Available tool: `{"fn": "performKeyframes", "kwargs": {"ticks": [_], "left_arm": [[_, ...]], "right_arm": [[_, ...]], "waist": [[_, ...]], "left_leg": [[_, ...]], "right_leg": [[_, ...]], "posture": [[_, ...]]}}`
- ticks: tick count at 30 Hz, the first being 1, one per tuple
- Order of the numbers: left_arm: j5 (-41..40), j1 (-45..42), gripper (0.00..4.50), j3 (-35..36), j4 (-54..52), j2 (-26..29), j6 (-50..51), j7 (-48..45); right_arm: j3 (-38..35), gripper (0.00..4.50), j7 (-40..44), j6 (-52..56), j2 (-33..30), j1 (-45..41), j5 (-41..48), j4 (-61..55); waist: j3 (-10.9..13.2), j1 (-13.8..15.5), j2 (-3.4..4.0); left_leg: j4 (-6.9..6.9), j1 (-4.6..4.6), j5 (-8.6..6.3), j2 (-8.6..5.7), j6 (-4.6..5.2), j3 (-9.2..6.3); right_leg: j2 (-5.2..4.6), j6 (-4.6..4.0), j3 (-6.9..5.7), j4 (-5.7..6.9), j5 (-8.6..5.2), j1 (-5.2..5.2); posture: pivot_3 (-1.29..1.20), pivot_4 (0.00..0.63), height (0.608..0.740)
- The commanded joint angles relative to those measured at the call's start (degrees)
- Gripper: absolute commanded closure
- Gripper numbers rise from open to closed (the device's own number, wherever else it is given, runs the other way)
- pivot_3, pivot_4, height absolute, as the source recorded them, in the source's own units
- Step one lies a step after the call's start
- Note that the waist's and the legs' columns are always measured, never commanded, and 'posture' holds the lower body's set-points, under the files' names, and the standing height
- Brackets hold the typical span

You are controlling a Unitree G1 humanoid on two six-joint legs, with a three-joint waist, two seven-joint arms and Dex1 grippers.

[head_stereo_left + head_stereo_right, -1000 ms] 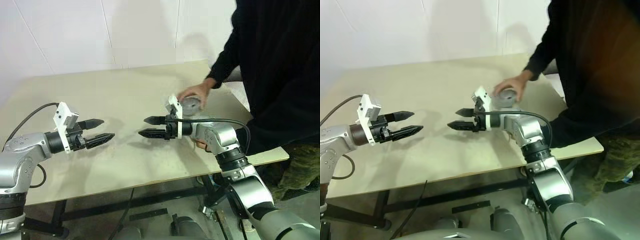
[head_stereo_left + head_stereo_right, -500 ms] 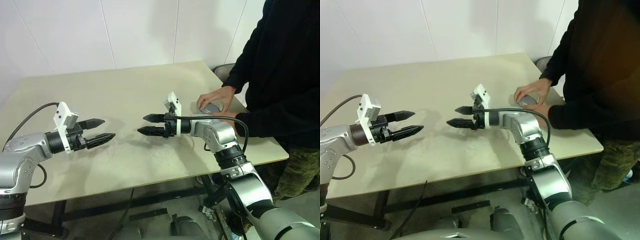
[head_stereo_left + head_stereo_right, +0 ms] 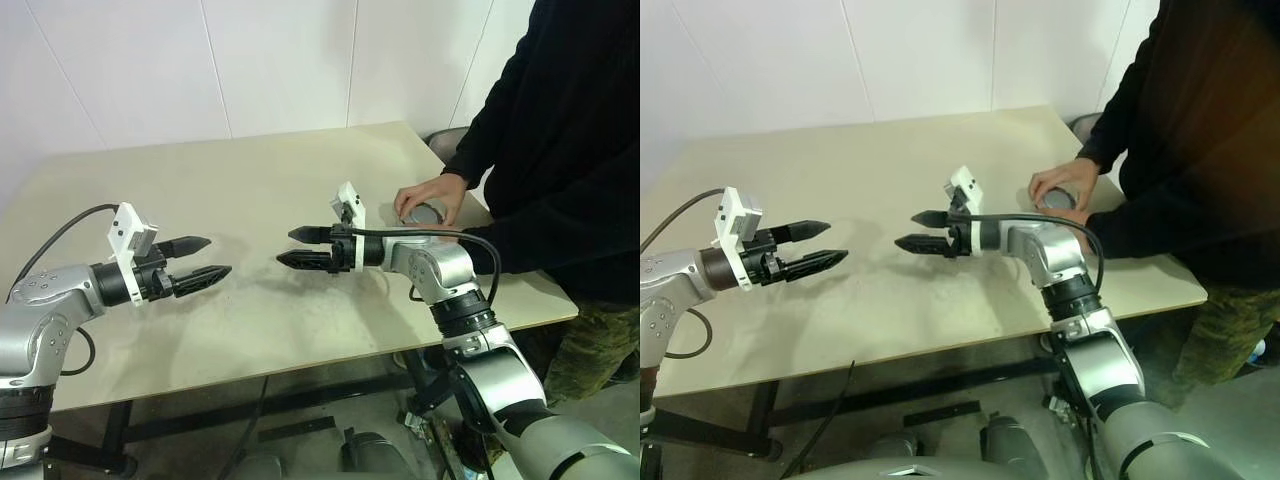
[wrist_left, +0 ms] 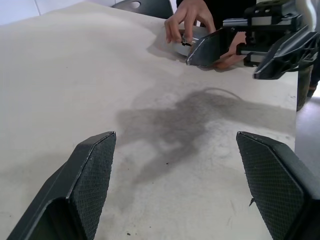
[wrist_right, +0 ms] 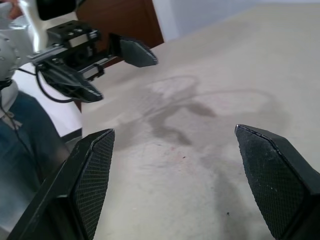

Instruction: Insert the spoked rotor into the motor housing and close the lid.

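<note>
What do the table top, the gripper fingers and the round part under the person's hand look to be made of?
Table: matte beige board, probably laminate or painted wood; flat, scuffed, faintly speckled.
Left gripper fingers: black, likely hard plastic with cross-hatched rubbery pads.
Right gripper: the same black fingers.
Round part under the person's hand: grey with a dull sheen, probably metal; mostly covered, so unsure.

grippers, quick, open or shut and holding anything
Left gripper: open, holding nothing, above the table.
Right gripper: open, holding nothing.
Person's hand: resting on a grey round part at the table's right edge.
</note>
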Motion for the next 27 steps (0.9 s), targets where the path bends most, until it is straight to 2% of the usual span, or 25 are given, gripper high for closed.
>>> {"fn": "performKeyframes", "kwargs": {"ticks": [1,11,27], "left_arm": [[-0.66,-0.56,0.4,1.64,-0.91,0.75,-0.11,0.06],[-1.25,0.77,0.4,1.58,-2.63,0.68,-0.04,-0.42],[0.63,-2.59,0.4,-0.98,0.99,-0.02,-1.45,-1.06]], "right_arm": [[-0.7,0.48,0.83,-0.14,-0.39,-0.48,0.98,-2.17],[-0.6,0.48,2.23,0.72,-1.39,0.41,1.41,-4.36],[-1.39,0.48,0.18,0.37,-1.67,1.46,0.99,-4.47]], "waist": [[0.0,0.01,0.0],[0.0,0.01,0.0],[0.0,0.03,-0.01]], "left_leg": [[0.0,0.0,0.0,0.0,0.0,0.0],[0.0,0.0,0.0,0.0,0.0,0.0],[0.01,0.0,0.0,-0.01,0.0,0.0]], "right_leg": [[0.0,0.0,0.0,0.0,0.0,0.0],[-0.01,0.0,0.0,0.0,0.0,0.0],[0.0,0.0,0.0,0.0,0.0,0.0]], "posture": [[0.0,0.0,0.74],[0.0,0.0,0.74],[0.0,0.0,0.74]]}}
